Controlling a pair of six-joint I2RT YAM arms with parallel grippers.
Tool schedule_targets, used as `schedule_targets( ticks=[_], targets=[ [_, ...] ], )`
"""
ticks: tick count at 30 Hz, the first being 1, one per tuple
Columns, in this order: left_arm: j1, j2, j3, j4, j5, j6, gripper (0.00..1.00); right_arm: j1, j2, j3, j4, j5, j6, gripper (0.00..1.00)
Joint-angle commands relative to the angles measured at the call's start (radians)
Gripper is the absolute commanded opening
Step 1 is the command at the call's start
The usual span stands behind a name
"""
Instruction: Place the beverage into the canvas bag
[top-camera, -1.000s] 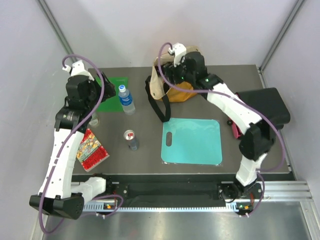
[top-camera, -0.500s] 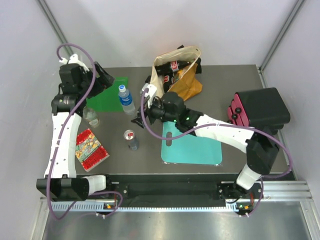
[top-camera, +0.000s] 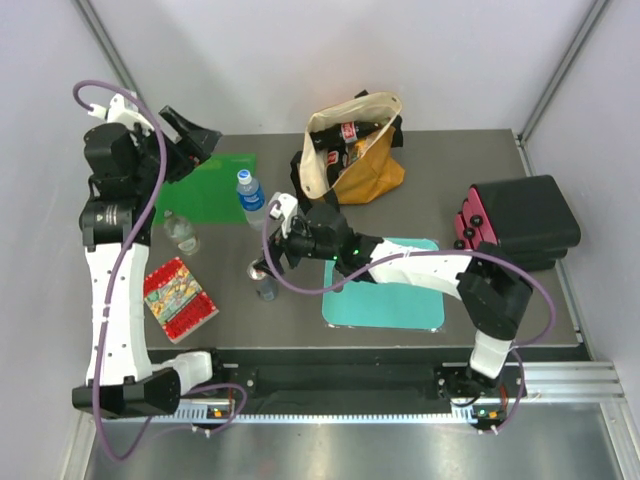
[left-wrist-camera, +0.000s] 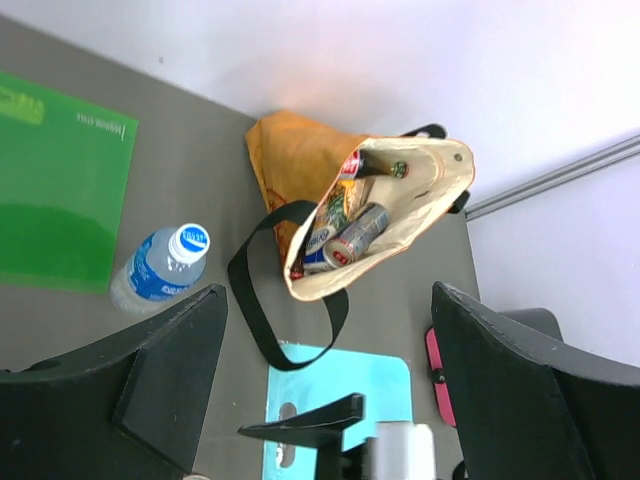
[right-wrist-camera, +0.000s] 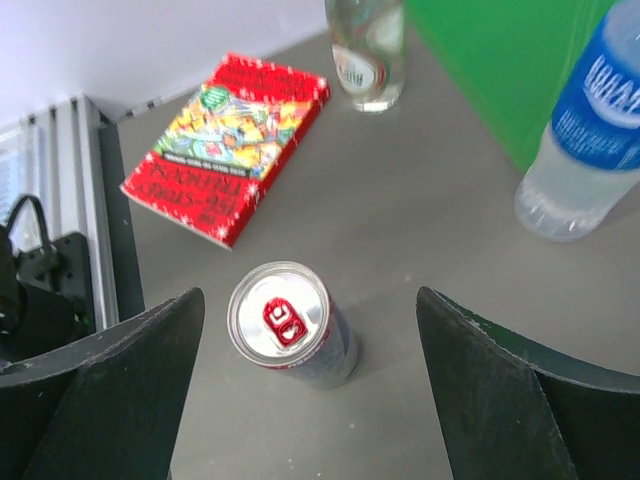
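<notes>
- Silver drink can with red tab (right-wrist-camera: 290, 325) stood upright on the grey table (top-camera: 450, 200), long axis vertical, well apart from the mustard-yellow canvas bag (top-camera: 372, 176).
- Right gripper (top-camera: 271, 259) reached low over the can, jaws apart, not touching it.
- Left gripper (left-wrist-camera: 327, 300) was high at back-left, jaws apart.

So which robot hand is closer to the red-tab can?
Right. The right gripper hangs open just above the can; the left gripper is raised far off, near the green mat.

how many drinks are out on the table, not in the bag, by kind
can: 1
blue-label water bottle: 1
small clear bottle: 1
total: 3
</notes>
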Motion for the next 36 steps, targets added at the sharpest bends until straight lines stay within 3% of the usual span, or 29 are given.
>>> schedule_targets(
  ticks=[1,13,19,24,28,36],
  targets=[
    [0.004,-0.027,0.002,0.073,-0.064,0.037,0.87,0.056,0.036,0.062,-0.022,0.061,0.001,0.86],
    [0.049,0.050,-0.037,0.071,-0.166,0.063,0.87,0.129,0.106,0.097,-0.085,0.191,-0.025,0.89],
    [0.065,0.032,-0.174,0.136,-0.173,0.020,0.87,0.136,0.168,0.154,-0.140,0.225,-0.047,0.81],
    [0.065,0.018,-0.375,0.255,-0.069,-0.061,0.85,0.144,0.186,0.160,-0.150,0.263,-0.062,0.77],
    [0.065,0.023,-0.460,0.281,-0.058,-0.049,0.84,0.144,0.171,0.148,-0.148,0.283,-0.051,0.61],
    [0.064,0.006,-0.558,0.300,0.026,0.054,0.81,0.142,0.036,0.103,-0.146,0.227,-0.028,0.12]
  ],
)
